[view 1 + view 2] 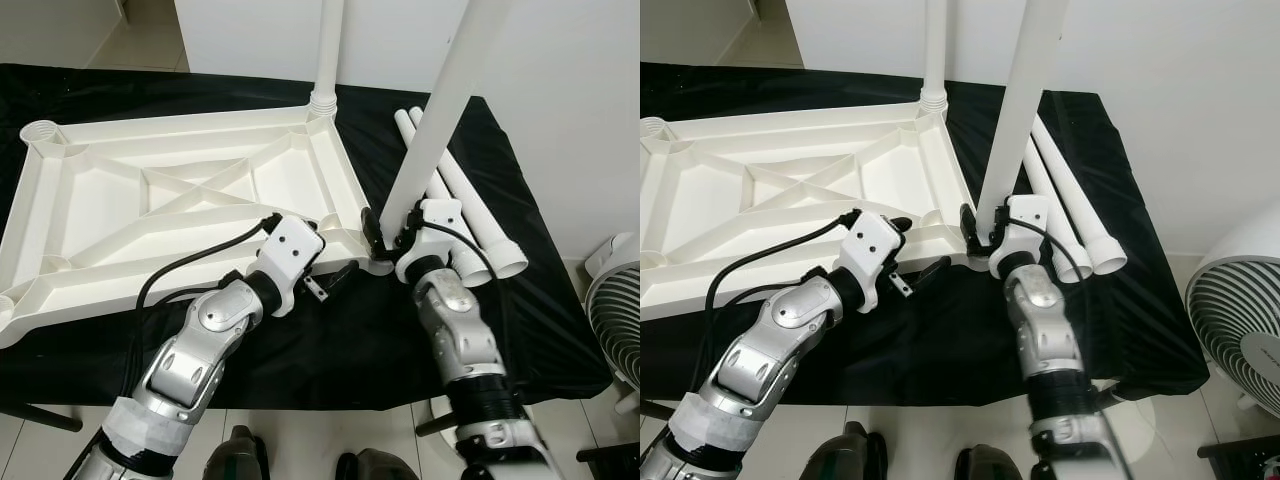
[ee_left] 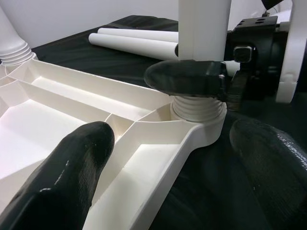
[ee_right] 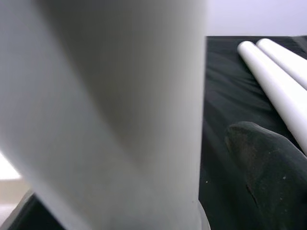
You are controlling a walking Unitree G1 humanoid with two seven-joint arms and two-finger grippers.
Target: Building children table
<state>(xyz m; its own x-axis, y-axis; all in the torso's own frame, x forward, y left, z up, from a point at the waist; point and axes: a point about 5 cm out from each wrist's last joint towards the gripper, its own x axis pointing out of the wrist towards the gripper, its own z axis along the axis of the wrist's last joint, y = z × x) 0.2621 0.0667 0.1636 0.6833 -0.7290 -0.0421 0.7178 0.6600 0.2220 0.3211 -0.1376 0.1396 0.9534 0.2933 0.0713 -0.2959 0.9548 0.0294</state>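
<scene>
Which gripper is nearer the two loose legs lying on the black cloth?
Right. The right gripper clasps the near upright leg, just beside the loose legs. The left gripper sits farther off, at the tabletop edge, fingers open.

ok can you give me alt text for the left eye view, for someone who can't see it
The right gripper clasps the base of a white table leg standing in a corner socket of the upturned white tabletop on black cloth, while the left gripper hovers open beside that corner. A second leg stands at the far corner; two spare legs lie alongside.

bright, even light | soft shadows | near leg in right wrist view blurred
</scene>
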